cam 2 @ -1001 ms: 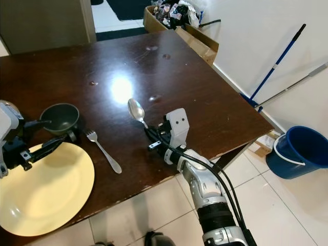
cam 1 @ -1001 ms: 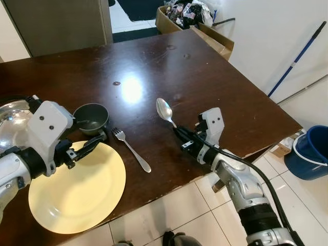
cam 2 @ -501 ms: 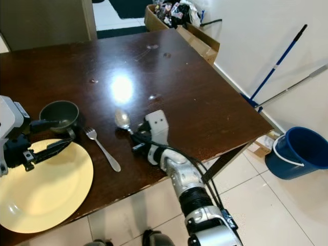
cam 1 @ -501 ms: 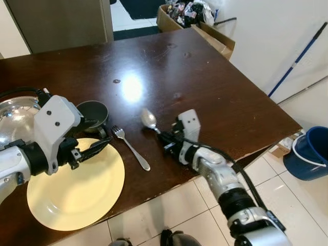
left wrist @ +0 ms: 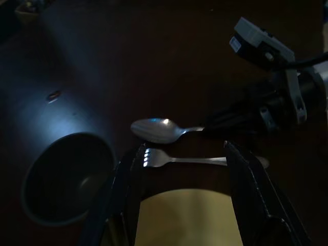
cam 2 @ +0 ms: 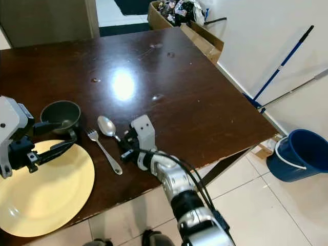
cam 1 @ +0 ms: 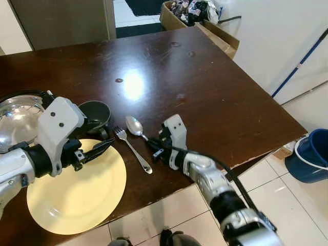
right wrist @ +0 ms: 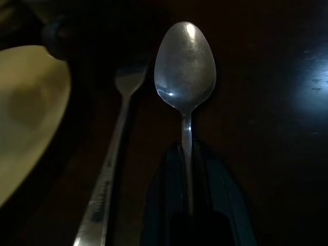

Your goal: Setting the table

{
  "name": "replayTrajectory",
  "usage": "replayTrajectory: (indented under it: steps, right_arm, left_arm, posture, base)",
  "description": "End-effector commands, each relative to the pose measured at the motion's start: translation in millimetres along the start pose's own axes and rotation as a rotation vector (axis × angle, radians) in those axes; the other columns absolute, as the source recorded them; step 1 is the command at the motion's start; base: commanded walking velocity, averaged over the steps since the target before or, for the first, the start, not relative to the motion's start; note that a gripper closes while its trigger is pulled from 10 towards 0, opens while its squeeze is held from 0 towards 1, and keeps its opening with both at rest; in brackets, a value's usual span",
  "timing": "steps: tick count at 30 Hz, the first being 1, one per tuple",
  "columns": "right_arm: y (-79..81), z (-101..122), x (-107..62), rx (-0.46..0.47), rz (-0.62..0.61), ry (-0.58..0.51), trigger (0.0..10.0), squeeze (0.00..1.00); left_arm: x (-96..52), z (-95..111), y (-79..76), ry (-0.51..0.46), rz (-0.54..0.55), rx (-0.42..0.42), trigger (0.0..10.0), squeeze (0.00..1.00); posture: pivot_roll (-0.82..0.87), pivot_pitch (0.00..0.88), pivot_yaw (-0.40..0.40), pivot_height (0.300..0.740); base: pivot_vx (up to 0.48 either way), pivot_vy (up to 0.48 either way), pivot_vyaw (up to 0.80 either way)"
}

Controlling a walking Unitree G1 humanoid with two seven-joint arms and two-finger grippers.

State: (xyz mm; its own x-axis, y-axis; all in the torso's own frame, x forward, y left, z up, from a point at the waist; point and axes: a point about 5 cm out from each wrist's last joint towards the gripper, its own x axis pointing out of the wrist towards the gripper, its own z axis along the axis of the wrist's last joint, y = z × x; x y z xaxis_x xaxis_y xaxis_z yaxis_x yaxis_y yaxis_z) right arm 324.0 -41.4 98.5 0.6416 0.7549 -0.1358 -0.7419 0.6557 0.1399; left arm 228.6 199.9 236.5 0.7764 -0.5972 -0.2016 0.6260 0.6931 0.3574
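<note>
- The right gripper (cam 1: 154,147) reaches low over the near part of the dark wooden table (cam 1: 205,92), its silver forearm coming in from the near table edge; its two black fingers are pinched on the handle of the spoon (cam 1: 134,126).
- The spoon's bowl points away from that gripper toward the far left, and the right wrist view shows the handle clamped between the closed fingers with the bowl (right wrist: 185,66) facing up.
- Just to the left of the right gripper lies the fork (cam 1: 132,149), beside the spoon and apart from it, tines toward the far side.
- The left gripper (cam 1: 102,144) hangs over the far right rim of the yellow plate (cam 1: 72,200), arm bent in from the left, fingers spread apart.
- The plate holds nothing; it lies under and on the near side of the left gripper.
- Just beyond the left gripper sits the small dark mug (cam 1: 96,114), nothing visible in it.
- To the far left of that gripper is a shiny metal bowl (cam 1: 18,120); its contents cannot be told.
- The left wrist view looks between its open fingers (left wrist: 128,184) at fork, spoon and the right gripper's white camera housing (left wrist: 261,43).
- Beyond the table's right edge the eye views show a blue bucket (cam 2: 300,154), a mop handle (cam 2: 282,61) against the wall, and a cardboard box (cam 1: 205,20) at the far corner.
</note>
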Motion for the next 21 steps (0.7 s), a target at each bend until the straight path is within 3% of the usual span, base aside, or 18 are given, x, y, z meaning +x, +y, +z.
replayTrajectory:
  steps: [1, 6, 7, 9, 10, 12, 14, 17, 19, 21]
  right_arm:
    - [4.9, -4.3, -1.4, 0.001, 0.017, 0.008, 10.0, 1.00]
    - [2.3, 6.6, -3.0, -0.006, -0.053, -0.048, 10.0, 1.00]
    - [1.0, 11.8, -3.9, -0.016, -0.070, -0.075, 10.0, 0.71]
    - [0.3, 15.3, -4.6, -0.022, -0.079, -0.093, 10.0, 0.71]
    - [-1.0, 22.1, -6.7, -0.020, -0.097, -0.127, 10.0, 0.00]
    - [-4.4, 42.8, -16.2, -0.031, -0.154, -0.226, 10.0, 0.00]
    - [-5.2, 48.2, -19.7, -0.032, -0.167, -0.254, 10.0, 0.00]
    - [-6.8, 64.1, -35.5, -0.059, -0.229, -0.360, 10.0, 0.00]
    - [-7.1, 66.4, -39.5, -0.067, -0.248, -0.382, 10.0, 0.00]
    - [-10.4, 63.1, -49.8, -0.077, -0.339, -0.419, 10.0, 0.00]
  left_arm:
    - [2.9, -0.4, -5.0, 0.002, -0.019, -0.001, 10.0, 0.00]
    - [5.6, -1.5, -4.8, -0.004, -0.017, -0.003, 10.0, 0.00]
    - [6.1, -1.8, -4.8, -0.005, -0.017, -0.006, 10.0, 0.00]
    - [6.4, -2.0, -4.9, -0.006, -0.016, -0.007, 10.0, 0.00]
    - [7.2, -2.8, -4.9, -0.007, -0.011, -0.010, 10.0, 0.00]
    - [10.4, -6.5, -3.2, -0.015, 0.024, -0.032, 10.0, 0.00]
    - [11.5, -7.6, -2.5, -0.017, 0.038, -0.037, 10.0, 0.00]
    - [16.1, -15.3, 3.9, -0.018, 0.143, -0.070, 10.0, 0.00]
    - [17.3, -17.3, 5.2, -0.021, 0.172, -0.084, 10.0, 0.00]
    - [20.4, -26.1, 10.3, -0.025, 0.290, -0.129, 10.0, 0.00]
  posture:
    - [0.04, 0.109, -0.020, 0.740]
    - [0.03, 0.106, -0.020, 0.740]
    - [0.02, 0.101, -0.020, 0.740]
    - [0.02, 0.101, -0.020, 0.740]
    - [0.02, 0.100, -0.022, 0.740]
    - [0.01, 0.094, -0.022, 0.740]
    - [0.01, 0.093, -0.024, 0.740]
    - [0.01, 0.088, -0.024, 0.740]
    - [0.01, 0.088, -0.024, 0.740]
    - [0.00, 0.085, -0.023, 0.740]
  base:
    - [0.000, 0.000, 0.00]
    - [0.000, 0.000, 0.00]
    - [0.000, 0.000, 0.00]
    - [0.000, 0.000, 0.00]
    - [0.000, 0.000, 0.00]
    - [0.000, 0.000, 0.00]
    - [0.000, 0.000, 0.00]
    - [0.000, 0.000, 0.00]
    - [0.000, 0.000, 0.00]
    - [0.000, 0.000, 0.00]
